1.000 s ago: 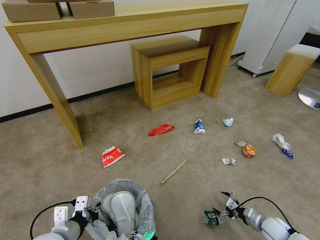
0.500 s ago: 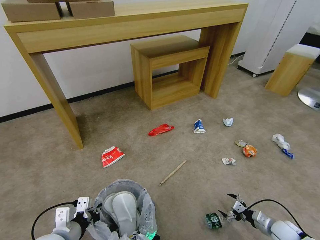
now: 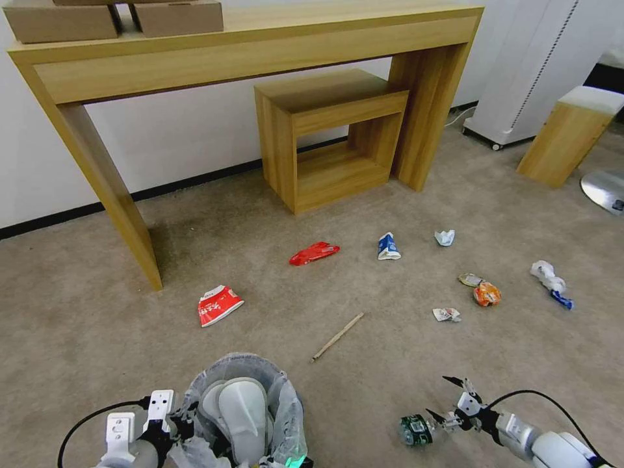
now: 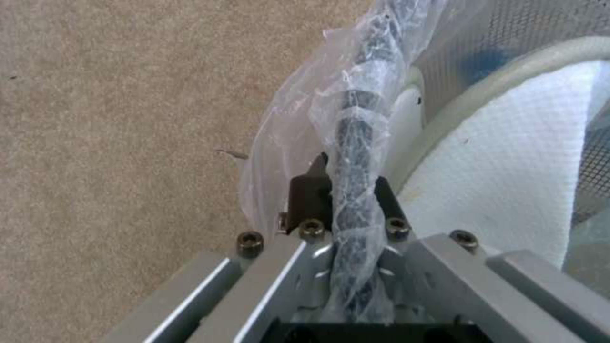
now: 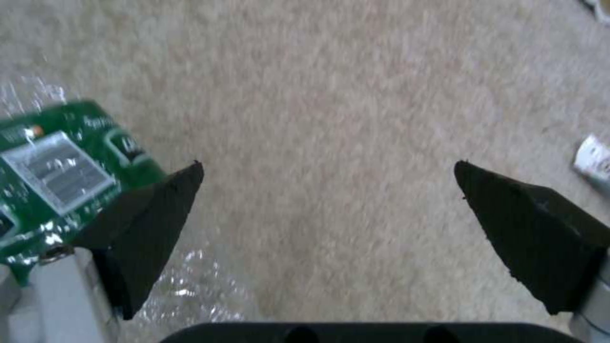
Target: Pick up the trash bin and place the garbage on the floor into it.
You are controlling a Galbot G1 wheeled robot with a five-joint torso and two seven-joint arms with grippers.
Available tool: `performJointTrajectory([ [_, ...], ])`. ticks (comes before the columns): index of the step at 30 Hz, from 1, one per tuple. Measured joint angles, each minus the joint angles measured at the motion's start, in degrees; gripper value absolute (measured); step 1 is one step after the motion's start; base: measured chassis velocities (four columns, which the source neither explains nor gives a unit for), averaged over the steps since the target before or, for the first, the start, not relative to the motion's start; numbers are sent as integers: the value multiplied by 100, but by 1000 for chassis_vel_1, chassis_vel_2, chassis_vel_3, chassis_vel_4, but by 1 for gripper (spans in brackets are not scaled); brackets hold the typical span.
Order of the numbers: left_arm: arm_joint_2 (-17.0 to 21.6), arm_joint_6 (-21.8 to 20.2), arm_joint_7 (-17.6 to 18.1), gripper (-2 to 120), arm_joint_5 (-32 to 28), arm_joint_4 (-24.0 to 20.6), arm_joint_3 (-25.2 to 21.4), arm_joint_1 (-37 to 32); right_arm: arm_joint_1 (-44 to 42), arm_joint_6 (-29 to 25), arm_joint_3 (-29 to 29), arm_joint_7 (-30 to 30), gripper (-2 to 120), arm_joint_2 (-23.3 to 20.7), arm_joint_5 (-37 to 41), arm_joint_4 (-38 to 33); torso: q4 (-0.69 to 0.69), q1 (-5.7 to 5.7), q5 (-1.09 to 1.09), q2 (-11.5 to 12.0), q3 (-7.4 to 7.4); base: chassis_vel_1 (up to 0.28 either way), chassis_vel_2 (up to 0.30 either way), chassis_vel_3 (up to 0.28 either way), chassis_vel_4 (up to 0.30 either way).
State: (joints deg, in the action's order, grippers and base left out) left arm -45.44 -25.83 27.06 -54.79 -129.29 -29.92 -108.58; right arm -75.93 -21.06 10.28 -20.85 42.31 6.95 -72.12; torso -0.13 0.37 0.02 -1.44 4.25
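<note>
Beige carpet (image 3: 390,390) carried most of the garbage: red-white cup (image 3: 218,304), red wrapper (image 3: 314,253), carton (image 3: 388,246), stick (image 3: 337,337). At near left, the left gripper (image 4: 346,190) was clamped on the trash bin (image 3: 242,416) rim, slippers (image 3: 242,411) already inside. Near right, the right gripper (image 3: 450,402) stood spread, the green-label bottle (image 3: 413,430) beside one finger, ungrasped. Judged: early stage

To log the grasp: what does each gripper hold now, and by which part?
Left gripper: round bag-lined trash bin, by its rim. Right gripper: nothing; fingers open beside the green-label clear bottle.
</note>
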Motion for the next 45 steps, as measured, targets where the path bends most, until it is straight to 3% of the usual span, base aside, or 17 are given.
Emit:
performJointTrajectory([
  [4,-44,0,-15,0,46,1,-8,-17,-126,-129,237,-85,100,-106,56,-230,1,0,-1,0,0,0,0,0,0],
  [8,-62,-3,-33,0,56,-32,-27,-34,-171,-806,618,-584,100,-280,193,-464,0,0,-1,0,0,0,0,0,0],
  [13,-68,-4,-47,0,100,-43,-42,-74,-204,-935,813,-989,100,-472,710,-762,1,0,-1,0,0,0,0,0,0],
  [16,-108,-6,-48,0,151,-44,-49,-90,-365,-942,890,-1622,100,-894,1443,-1171,1,0,-2,0,0,0,0,0,0],
  [20,-141,-7,-48,0,178,-43,-50,-93,-449,-943,893,-1797,100,-1062,1562,-1312,0,0,-2,0,0,0,0,0,0],
  [22,-245,-9,-52,0,259,-34,-27,-92,-610,-944,884,-2028,100,-1371,1588,-1627,0,0,-1,0,0,0,0,0,0],
  [31,-523,-10,-122,0,383,19,-53,-131,-829,-1004,402,-2006,100,-1617,1494,-1959,0,0,-1,0,0,0,0,0,0],
  [45,-740,-23,-174,0,469,-121,-228,-254,-1452,-1068,192,-1972,100,-1685,1298,-1890,0,0,0,0,0,0,0,0,0],
])
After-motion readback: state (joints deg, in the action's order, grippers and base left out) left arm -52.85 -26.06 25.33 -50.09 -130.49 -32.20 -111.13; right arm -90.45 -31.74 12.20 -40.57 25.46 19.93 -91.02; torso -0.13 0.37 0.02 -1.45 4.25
